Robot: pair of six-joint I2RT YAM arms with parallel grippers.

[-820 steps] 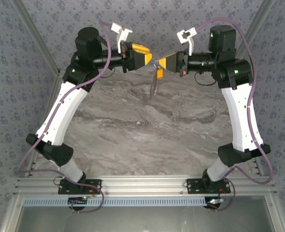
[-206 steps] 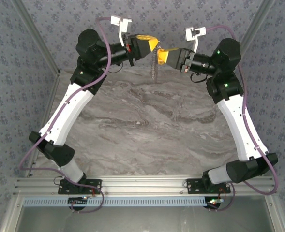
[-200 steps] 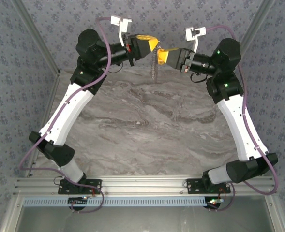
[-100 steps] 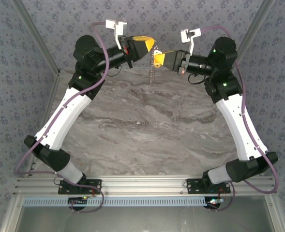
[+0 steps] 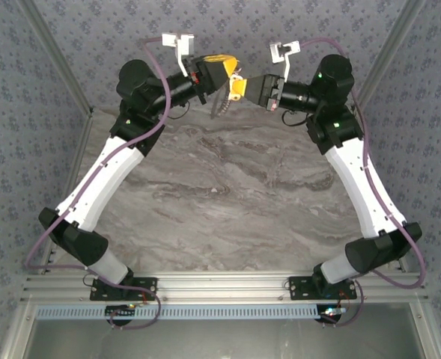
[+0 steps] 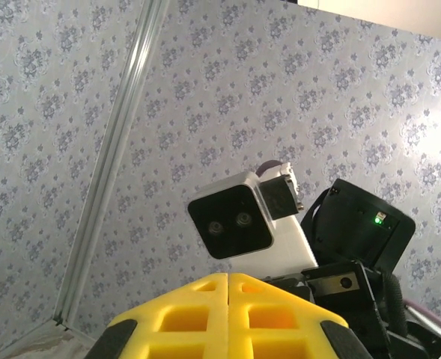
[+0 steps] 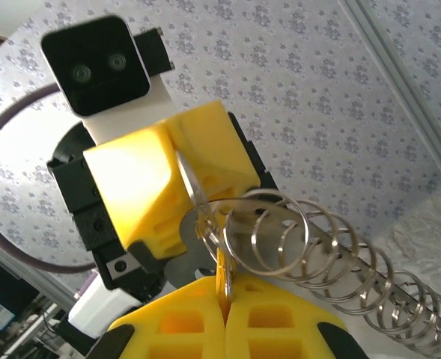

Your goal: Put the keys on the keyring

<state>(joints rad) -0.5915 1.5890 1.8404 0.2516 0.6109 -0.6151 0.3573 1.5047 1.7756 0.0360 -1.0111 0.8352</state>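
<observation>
Both arms are raised over the far edge of the desk (image 5: 227, 194), with the tips brought together in front of the patterned wall (image 5: 280, 22).

Left gripper (image 5: 233, 73): jaws are pressed together. From the right wrist view it (image 7: 183, 168) is seen face-on, and a thin strip of metal is pinched in the seam between the yellow fingers. That strip runs down into the big silver loop of the keyring (image 7: 280, 232). In the left wrist view the two yellow fingers of this gripper (image 6: 228, 299) are shown butted flat against each other.

Right gripper (image 5: 234, 88): jaws are pressed together too. Close up (image 7: 224, 299), a narrow orange edge is nipped right at the fingertips and is taken to be the key (image 7: 222, 273). It is seen edge-on, so the blade cannot be made out. The key is touching the big loop, just below the left gripper's tip.

The keyring is held in the air between the two grippers, off the desk. A string of linked rings is trailed from it down and to the right in the right wrist view. From the top, the same string is seen hanging below the tips (image 5: 221, 107).

It cannot be told whether the key is threaded onto the loop.
</observation>
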